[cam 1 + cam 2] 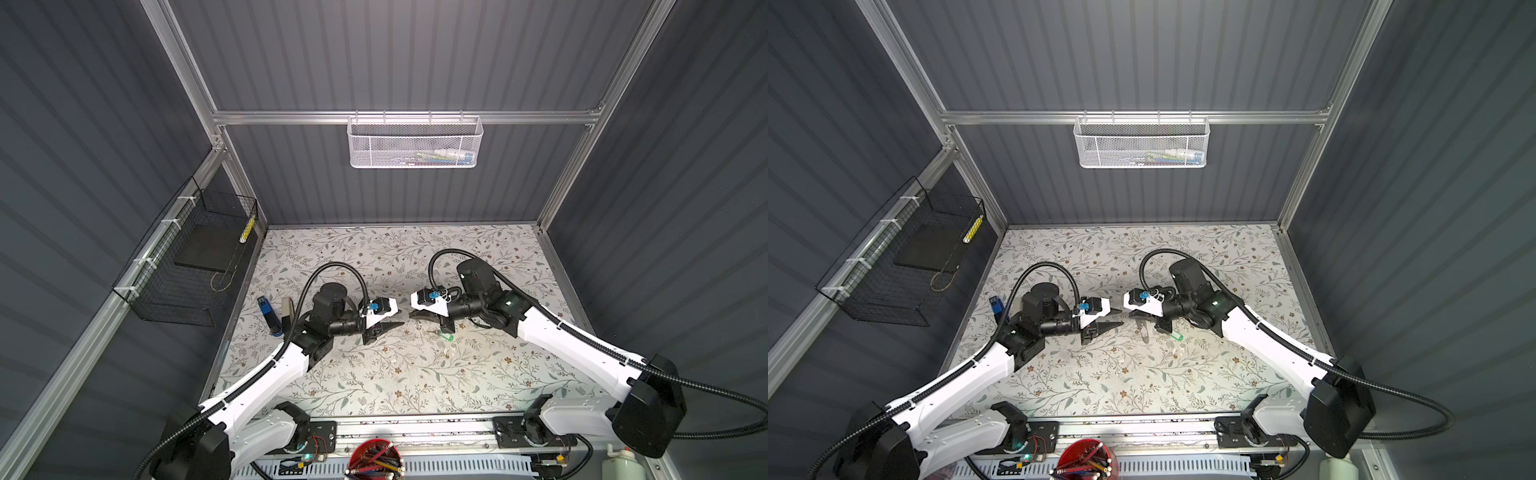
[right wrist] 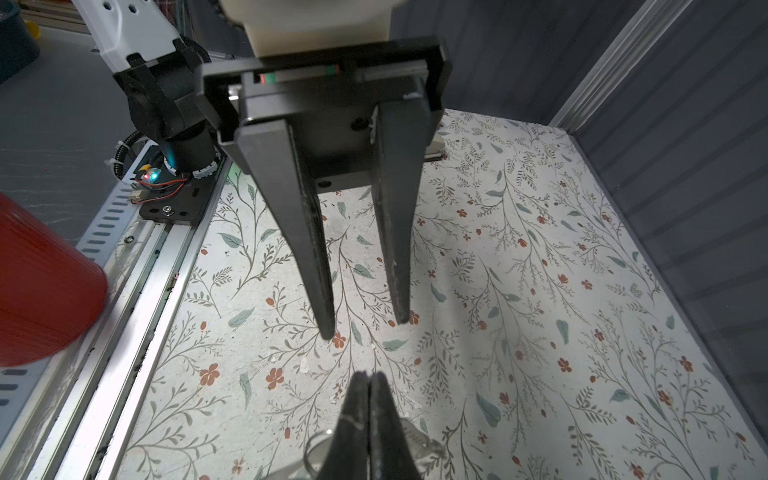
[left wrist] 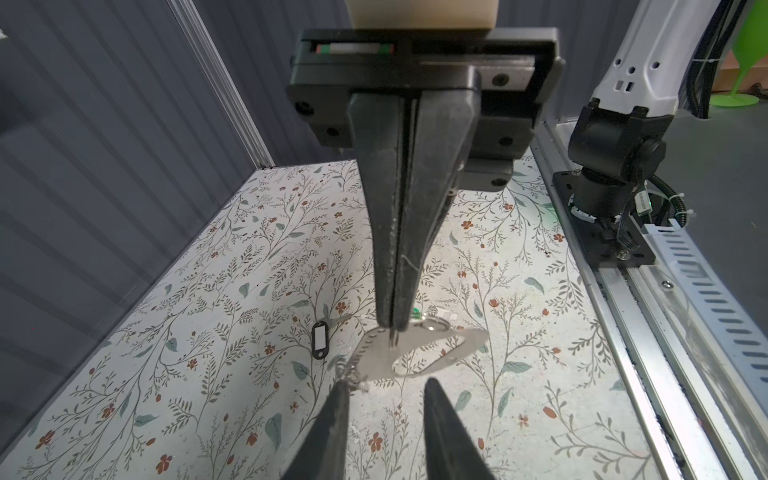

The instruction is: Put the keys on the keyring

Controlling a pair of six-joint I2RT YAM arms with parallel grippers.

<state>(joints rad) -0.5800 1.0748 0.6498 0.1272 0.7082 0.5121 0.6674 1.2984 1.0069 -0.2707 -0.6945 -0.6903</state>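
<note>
In the left wrist view alone, a black-tagged key (image 3: 320,340) is lying; right gripper (image 3: 391,330) clamping flat perforated keyring (image 3: 457,349), left gripper (image 3: 387,381) gaping.

No legible text — none anywhere

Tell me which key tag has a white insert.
The black-framed tag lying flat on the table; the other tag is bright green.

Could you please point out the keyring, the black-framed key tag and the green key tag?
keyring (image 3: 376,357): left wrist view, on the flat band by its holes.
black-framed key tag (image 3: 320,337): left wrist view, on its white insert.
green key tag (image 1: 448,339): in a top view, on its green plastic.
</note>
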